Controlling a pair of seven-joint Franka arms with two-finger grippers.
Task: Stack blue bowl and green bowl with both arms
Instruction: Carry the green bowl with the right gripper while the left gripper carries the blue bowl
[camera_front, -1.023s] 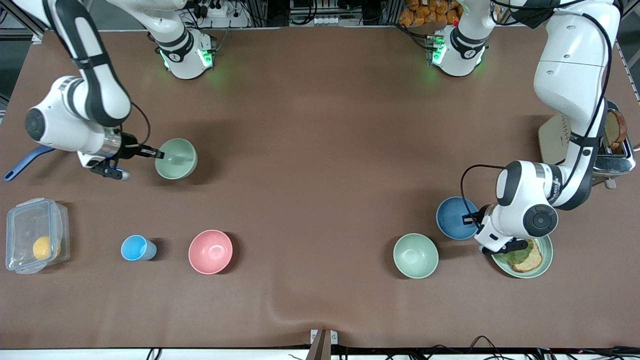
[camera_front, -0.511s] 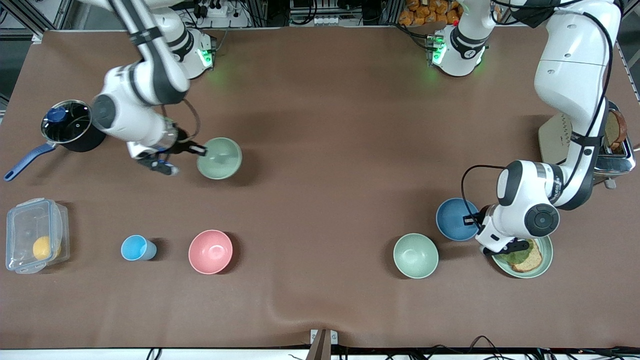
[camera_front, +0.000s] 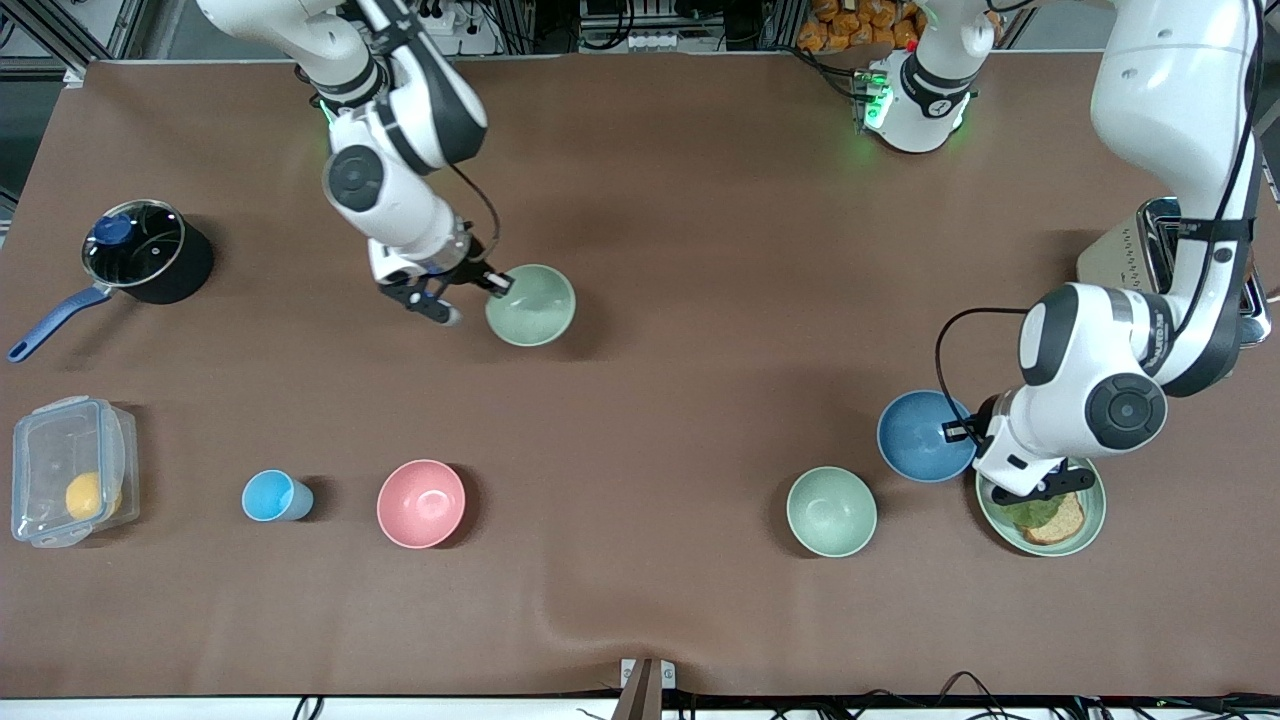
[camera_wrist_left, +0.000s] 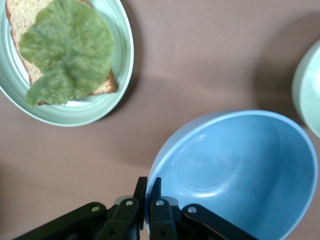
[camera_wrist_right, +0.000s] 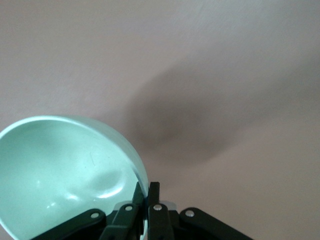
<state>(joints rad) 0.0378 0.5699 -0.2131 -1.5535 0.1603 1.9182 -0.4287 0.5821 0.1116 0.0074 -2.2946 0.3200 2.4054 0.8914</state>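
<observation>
The right pincer (camera_front: 497, 284) grips the rim of a green bowl (camera_front: 531, 305), apparently lifted over the bare middle of the desk (camera_front: 700, 250), though its height is hard to judge. The left pincer (camera_front: 958, 431) is clamped on the rim of the blue bowl (camera_front: 924, 435), just beside the green plate (camera_front: 1092, 520) (toast and a leaf on it). A second green bowl (camera_front: 831, 511) sits near the blue one, nearer the front camera. A pink bowl (camera_front: 421, 503) and blue cup (camera_front: 272, 496) stand well apart, toward the right arm's end.

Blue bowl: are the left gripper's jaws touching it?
Touching. The left wrist view shows the left gripper with jaws closed on the blue bowl's rim.
</observation>
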